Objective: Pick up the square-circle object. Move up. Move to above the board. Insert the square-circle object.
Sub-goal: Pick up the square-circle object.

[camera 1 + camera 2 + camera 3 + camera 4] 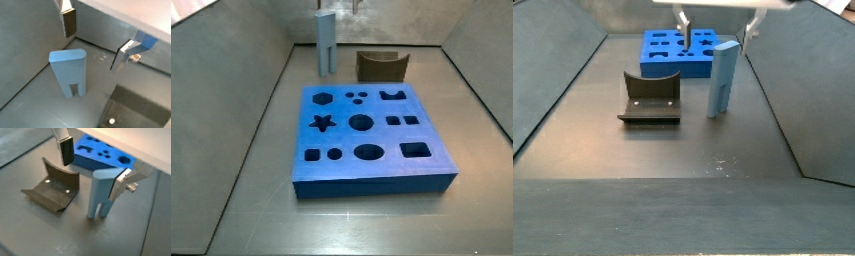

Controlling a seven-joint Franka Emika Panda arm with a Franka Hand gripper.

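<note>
- Side view, left to right: the square-circle object (326, 44) stands upright on the grey floor at the far end of the bin, and the fixture (378, 66) sits just beside it on its right. The board (369, 136) lies flat nearer the camera, apart from both.
- In that view the gripper is mostly cut off at the top edge, directly above the post; only the finger tips show.
- Other side view, left to right: fixture (649, 98), then the post (723, 84) upright with its two prongs on the floor, and the board (681, 53) behind them.
- Gripper (712, 29) hangs over the post's top. One finger (684, 27) is to the left of the post and clear of it; the other is above the post's upper right edge.
- Wrist view: gripper (93, 170) is spread wide and holds nothing. The post (100, 194) stands below the open fingers, not against either pad.
- Other wrist view: same picture. Post (69, 71) stands free on the floor, gripper (94, 42) above it, fingers not closed on it.
- Post not yet picked up.
</note>
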